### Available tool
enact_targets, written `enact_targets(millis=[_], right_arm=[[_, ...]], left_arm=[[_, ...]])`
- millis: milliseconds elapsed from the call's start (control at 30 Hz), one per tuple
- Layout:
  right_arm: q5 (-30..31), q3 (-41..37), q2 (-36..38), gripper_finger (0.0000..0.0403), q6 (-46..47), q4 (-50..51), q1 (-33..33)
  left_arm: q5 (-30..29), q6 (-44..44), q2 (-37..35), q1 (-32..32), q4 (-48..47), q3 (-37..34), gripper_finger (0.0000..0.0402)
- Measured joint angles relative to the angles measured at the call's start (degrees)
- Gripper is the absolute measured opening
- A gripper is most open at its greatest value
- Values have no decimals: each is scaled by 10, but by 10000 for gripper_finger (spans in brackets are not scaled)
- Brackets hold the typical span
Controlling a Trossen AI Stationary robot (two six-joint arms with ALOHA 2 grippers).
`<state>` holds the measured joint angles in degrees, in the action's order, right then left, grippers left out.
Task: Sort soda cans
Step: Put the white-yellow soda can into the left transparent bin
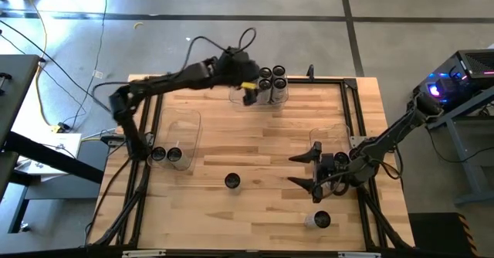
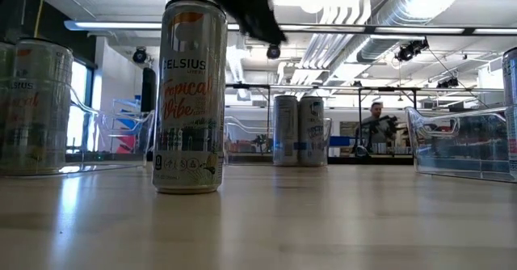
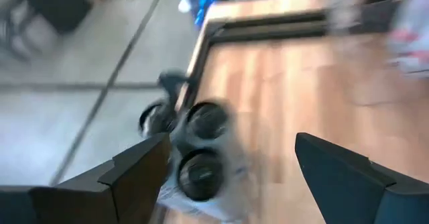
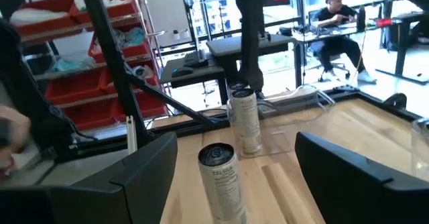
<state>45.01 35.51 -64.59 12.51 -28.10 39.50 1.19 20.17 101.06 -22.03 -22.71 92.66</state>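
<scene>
Low view — soda cans (image 2: 190,96) upright

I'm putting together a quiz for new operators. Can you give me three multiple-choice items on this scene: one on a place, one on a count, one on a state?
1. Where is the left gripper?
A) at the far bin that holds cans
B) over the table's near edge
C) off the table

2. How many soda cans stand loose on the table, outside any bin?
A) none
B) two
C) five

3. How do the right gripper's fingers stand?
A) shut on a can
B) shut, empty
C) open, empty

Answers:
1 A: the high view shows it at that bin.
2 B: a can mid-table and a can by the near edge.
3 C: its fingers stand wide apart, gripping nothing.
</scene>
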Motion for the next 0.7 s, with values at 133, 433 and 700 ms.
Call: enact_targets(millis=[133, 433, 700], right_arm=[[-5, 0, -21, 299, 33, 0, -24], [-116, 0, -112, 299, 54, -37, -80], [-108, 0, -116, 299, 21, -48, -81]], left_arm=[[-62, 14, -87, 101, -84, -5, 317], [-275, -117, -208, 426, -53, -191, 317], [-288, -304, -204, 543, 78, -359, 316]])
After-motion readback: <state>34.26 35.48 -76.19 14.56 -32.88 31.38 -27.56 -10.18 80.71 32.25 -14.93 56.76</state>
